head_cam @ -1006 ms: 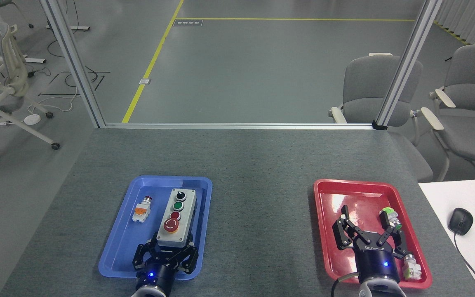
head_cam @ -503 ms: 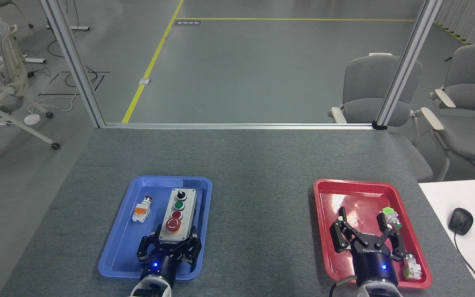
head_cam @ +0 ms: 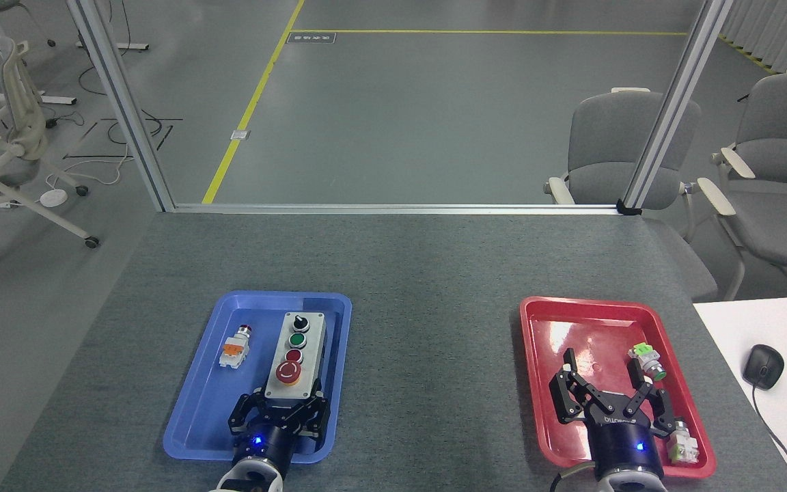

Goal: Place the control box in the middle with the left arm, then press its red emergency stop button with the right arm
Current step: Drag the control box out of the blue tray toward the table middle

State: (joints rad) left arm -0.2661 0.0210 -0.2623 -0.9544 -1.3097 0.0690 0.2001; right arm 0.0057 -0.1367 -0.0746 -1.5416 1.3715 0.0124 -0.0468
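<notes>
The light-grey control box [head_cam: 296, 352] lies lengthwise in the blue tray [head_cam: 202, 403] at the front left. Its red emergency stop button [head_cam: 287, 373] is the nearest control, on a yellow collar. My left gripper [head_cam: 286, 402] is at the box's near end, open, with one finger on each side of that end. I cannot see whether the fingers touch the box. My right gripper [head_cam: 602, 362] hovers open over the red tray [head_cam: 537, 383], holding nothing. The middle [head_cam: 434, 355], dark grey tabletop between the trays, is bare.
A small white-and-orange part [head_cam: 235, 347] lies in the blue tray left of the box. The red tray holds a green-tipped part [head_cam: 647, 361] and a white-and-green part [head_cam: 682, 444] beside my right gripper. A white desk with a mouse [head_cam: 762, 365] adjoins on the right.
My left gripper moved forward to the box's near end and its fingers narrowed around it. The box shifted very slightly. My right gripper drew back a little toward me.
</notes>
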